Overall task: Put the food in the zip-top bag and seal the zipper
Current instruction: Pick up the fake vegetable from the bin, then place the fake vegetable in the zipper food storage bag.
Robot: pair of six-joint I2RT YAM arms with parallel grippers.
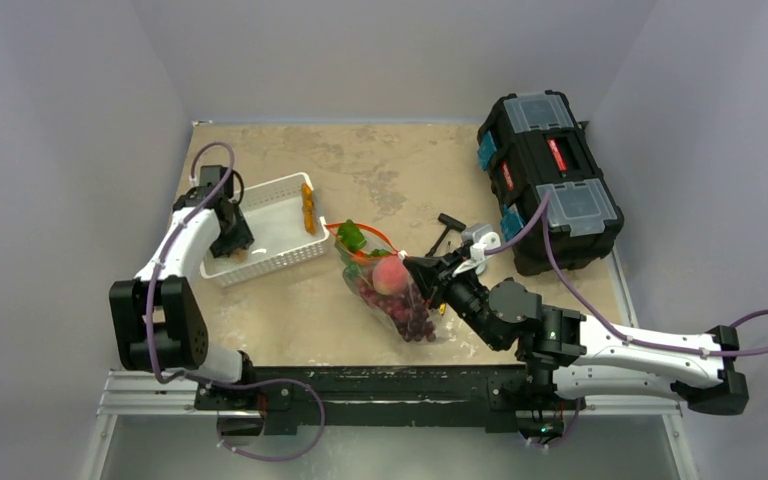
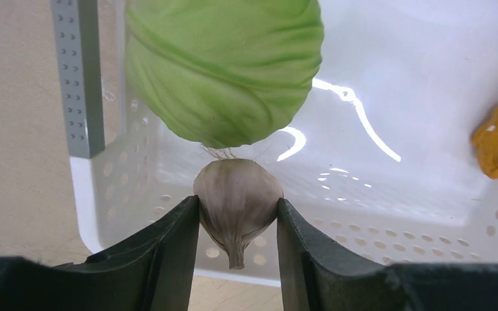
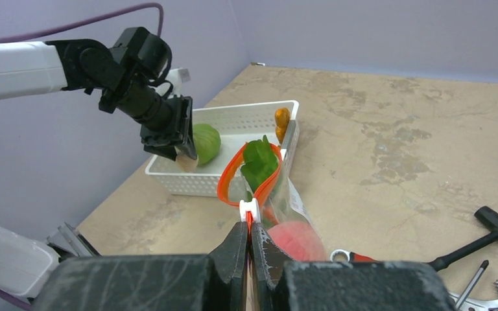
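Observation:
My left gripper (image 1: 235, 245) (image 2: 237, 207) is shut on a pale garlic bulb (image 2: 237, 201), held just above the near corner of the white basket (image 1: 275, 228). The green cabbage (image 2: 224, 65) lies in the basket right beyond it. A small orange piece (image 1: 308, 208) lies at the basket's far side. The zip-top bag (image 1: 412, 300) is held up mid-table and holds the pink peach (image 1: 390, 275), dark red grapes (image 1: 407, 315) and leafy greens (image 3: 259, 162). My right gripper (image 1: 415, 268) (image 3: 249, 227) is shut on the red-orange zipper (image 3: 233, 172), just behind its white slider (image 3: 249, 208). The bag's mouth gapes open.
A black toolbox (image 1: 550, 180) stands at the far right. A hammer (image 3: 486, 230), a red-handled wrench (image 3: 356, 257) and a screwdriver (image 3: 470, 285) lie on the table right of the bag. Walls close in on the table at the left and back.

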